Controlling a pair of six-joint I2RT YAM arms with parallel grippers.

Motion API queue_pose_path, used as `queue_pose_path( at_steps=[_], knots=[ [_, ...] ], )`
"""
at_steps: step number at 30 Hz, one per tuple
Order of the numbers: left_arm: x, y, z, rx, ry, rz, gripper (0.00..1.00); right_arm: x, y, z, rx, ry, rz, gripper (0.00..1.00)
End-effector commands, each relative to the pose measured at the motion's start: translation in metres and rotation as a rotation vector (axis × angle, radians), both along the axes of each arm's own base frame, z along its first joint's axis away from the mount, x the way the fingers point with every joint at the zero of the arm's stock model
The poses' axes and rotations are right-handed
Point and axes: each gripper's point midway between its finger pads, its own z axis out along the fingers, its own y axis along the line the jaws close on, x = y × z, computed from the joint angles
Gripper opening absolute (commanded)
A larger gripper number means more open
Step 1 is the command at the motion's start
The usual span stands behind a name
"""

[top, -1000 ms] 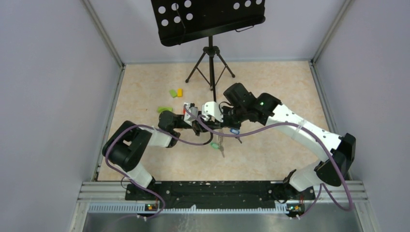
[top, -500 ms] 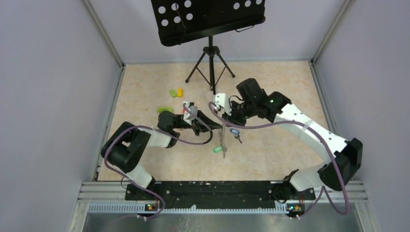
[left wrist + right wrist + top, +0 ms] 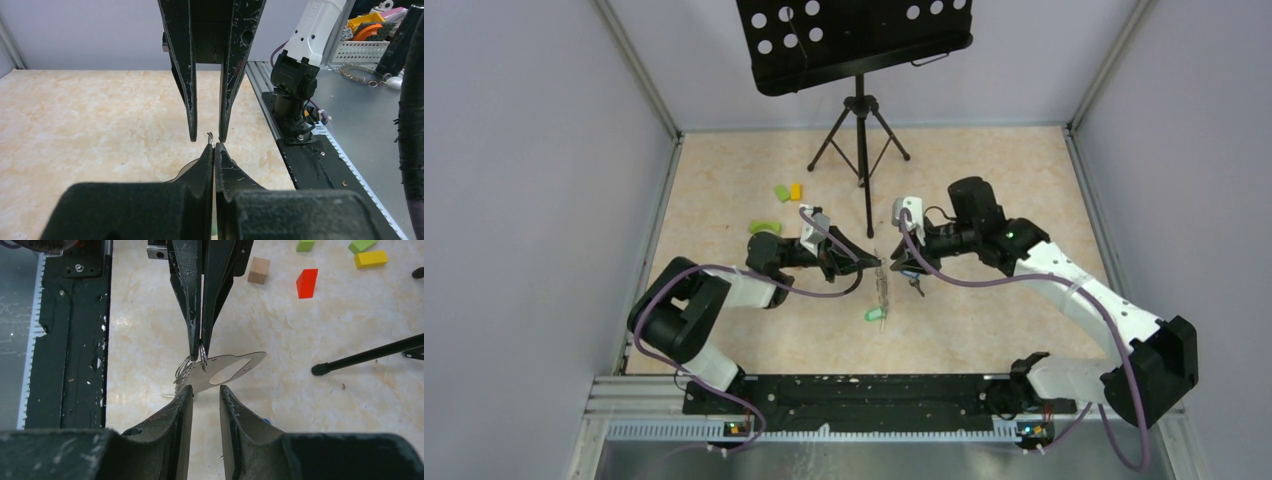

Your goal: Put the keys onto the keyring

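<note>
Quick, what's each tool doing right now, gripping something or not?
Left tool: closed, pinching the keyring by a metal ring.
Right tool: open, holding nothing.

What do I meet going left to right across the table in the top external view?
Long green block → yellow block → left gripper → the keyring it pinches → blue-tagged key. The stand and green-tagged key overlap these, so they are left out.

Robotics lab cell — grey panel walls (image 3: 544, 200) on aluminium framing (image 3: 639, 75) around a marble-look tabletop (image 3: 984, 190); right of the left fingers (image 3: 200, 170), metal bench (image 3: 370, 130) with parts basket (image 3: 372, 47).
</note>
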Motion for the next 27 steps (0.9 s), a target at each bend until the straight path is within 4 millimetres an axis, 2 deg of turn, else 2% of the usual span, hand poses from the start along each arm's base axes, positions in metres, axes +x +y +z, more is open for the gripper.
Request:
queue_pose_path(
  at_steps=[1, 16, 27],
  knots=[
    [-0.013, 0.008, 0.042, -0.145, -0.203, 0.011, 0.00, 0.001, 0.011, 0.024, 0.130, -0.050, 0.041, 0.25],
    [-0.014, 0.008, 0.044, -0.146, -0.196, 0.007, 0.00, 0.004, 0.020, 0.016, 0.156, -0.009, 0.046, 0.22],
    [-0.015, 0.009, 0.044, -0.145, -0.194, 0.004, 0.00, 0.008, 0.017, 0.007, 0.126, -0.015, 0.030, 0.20]
  ],
)
